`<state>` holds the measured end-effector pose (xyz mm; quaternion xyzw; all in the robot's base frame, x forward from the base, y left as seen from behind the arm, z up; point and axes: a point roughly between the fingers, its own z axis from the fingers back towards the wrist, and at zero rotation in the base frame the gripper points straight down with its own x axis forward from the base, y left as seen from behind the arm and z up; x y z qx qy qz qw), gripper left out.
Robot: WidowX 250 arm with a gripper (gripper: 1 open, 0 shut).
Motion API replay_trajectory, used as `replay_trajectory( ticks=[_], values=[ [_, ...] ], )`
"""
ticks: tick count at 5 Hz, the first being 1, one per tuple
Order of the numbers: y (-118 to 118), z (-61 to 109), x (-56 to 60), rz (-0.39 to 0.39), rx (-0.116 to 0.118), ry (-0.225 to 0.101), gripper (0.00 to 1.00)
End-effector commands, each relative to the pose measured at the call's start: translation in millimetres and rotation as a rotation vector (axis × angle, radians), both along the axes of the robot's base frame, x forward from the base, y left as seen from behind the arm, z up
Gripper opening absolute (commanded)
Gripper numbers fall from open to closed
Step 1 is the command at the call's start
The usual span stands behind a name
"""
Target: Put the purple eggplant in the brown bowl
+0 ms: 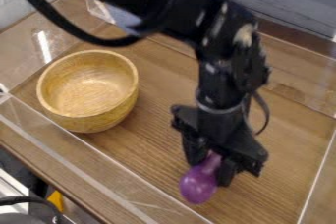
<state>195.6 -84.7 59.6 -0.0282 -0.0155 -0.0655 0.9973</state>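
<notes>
The purple eggplant (197, 183) hangs from my gripper (214, 167) near the front edge of the wooden table, right of centre. The gripper points straight down and is shut on the eggplant's upper end. Its black fingers (237, 165) flank the eggplant, and the stem cap is hidden between them. The bulbous purple end sticks out below, just above the table. The brown bowl (50, 105) stands to the left with nothing inside, well apart from the gripper.
Clear plastic walls (79, 174) run along the front and left sides of the wooden table (151, 135). The black arm (171, 12) reaches in from the upper left, over the space behind the bowl.
</notes>
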Motion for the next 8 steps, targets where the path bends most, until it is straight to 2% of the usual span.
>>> replay_trajectory(
  ticks=[1, 2, 4, 5, 6, 8],
  values=[
    [1, 35.5, 3.5, 0.025, -0.011, -0.083, 0.00],
    [7, 49.4, -3.7, 0.062, -0.010, -0.105, 0.00],
    [68, 41.5, 9.9, 0.092, 0.016, -0.125, 0.00],
    [56, 34.5, 26.7, 0.034, 0.017, -0.133, 0.00],
    [62, 30.4, 43.9, 0.001, 0.024, -0.148, 0.00],
    [88, 24.9, 61.1, 0.076, 0.046, -0.167, 0.00]
  ],
)
